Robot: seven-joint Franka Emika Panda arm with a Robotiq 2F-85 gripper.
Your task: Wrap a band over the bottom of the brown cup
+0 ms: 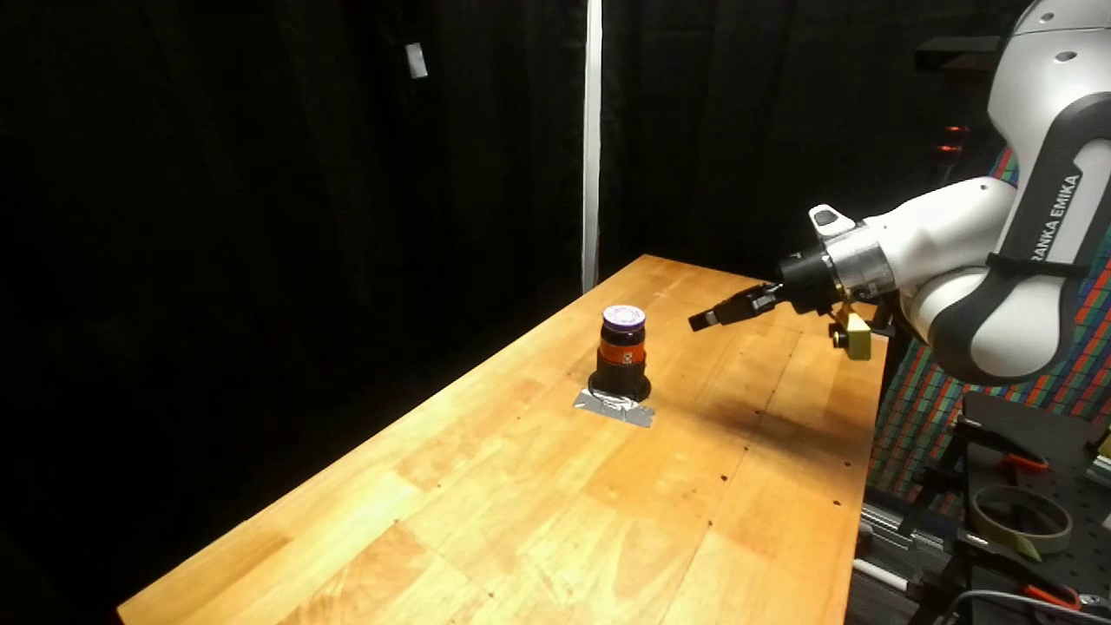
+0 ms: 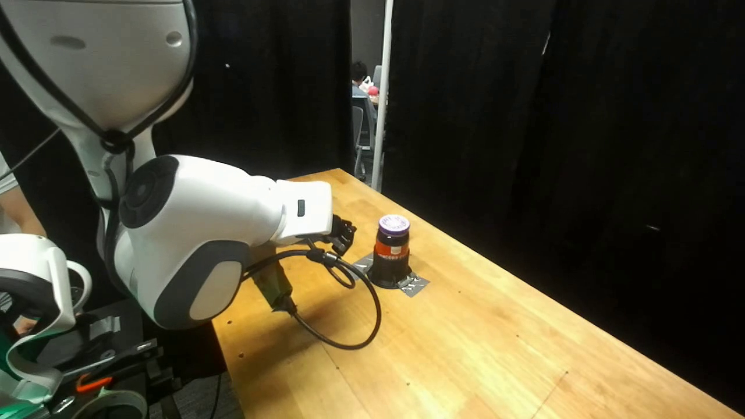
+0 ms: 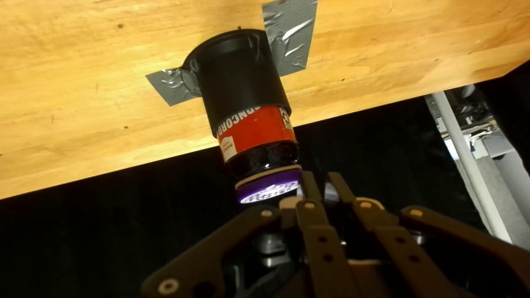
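Note:
The brown cup (image 1: 622,354) is a dark jar with an orange label and a purple lid. It stands upright in a black round holder (image 1: 618,380) on the table and shows in both exterior views (image 2: 391,250). In the wrist view the cup (image 3: 256,128) appears upside down. A thin tan band (image 3: 266,174) lies around the jar right at the purple lid (image 3: 271,188). My gripper (image 1: 703,319) is apart from the cup, at about lid height. In the wrist view its fingertips (image 3: 323,182) are a narrow gap apart with nothing visible between them; one finger overlaps the lid's edge.
Grey tape (image 1: 614,408) lies at the holder's base on the wooden table (image 1: 538,521). A black cable loop (image 2: 375,314) hangs from the wrist camera. A dark cart with a tape roll (image 1: 1020,519) stands beside the table. Black curtains and a pale pole (image 1: 592,148) are behind.

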